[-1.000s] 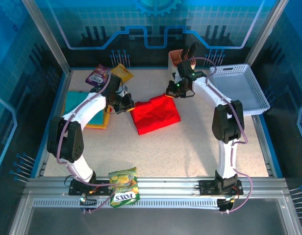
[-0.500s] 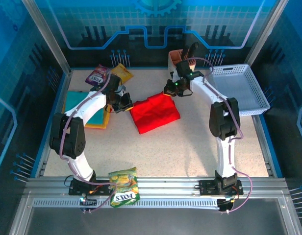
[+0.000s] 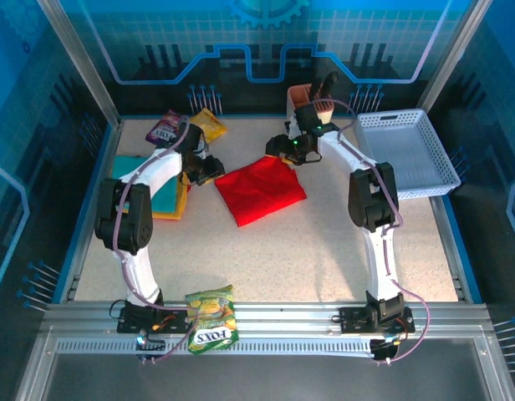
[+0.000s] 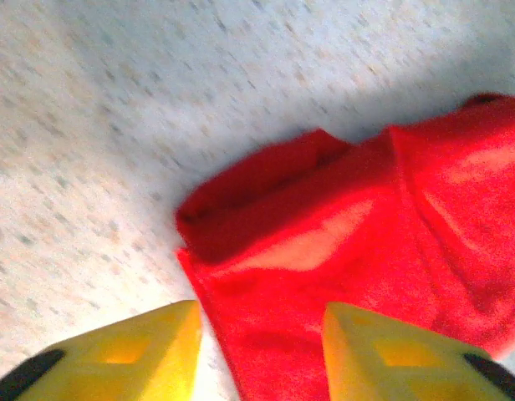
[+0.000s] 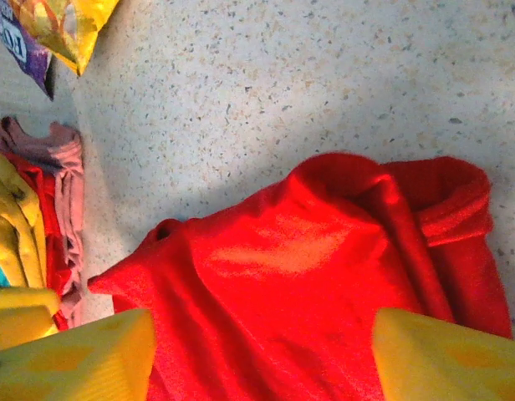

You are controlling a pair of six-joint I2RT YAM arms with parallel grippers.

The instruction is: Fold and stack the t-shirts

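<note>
You have the red t-shirt folded mid-table, right of the teal-and-orange stack, with left gripper half-open at its left corner and right gripper wide at its far corner, both empty, so pinch both corners evenly before lifting.

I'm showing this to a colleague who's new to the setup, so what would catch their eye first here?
The bright red t-shirt, folded mid-table, stands out first. The left gripper and right gripper hover open-jawed at its far edge, one toward each side. Then the white basket at far right and the green snack packet on the near rail.
</note>
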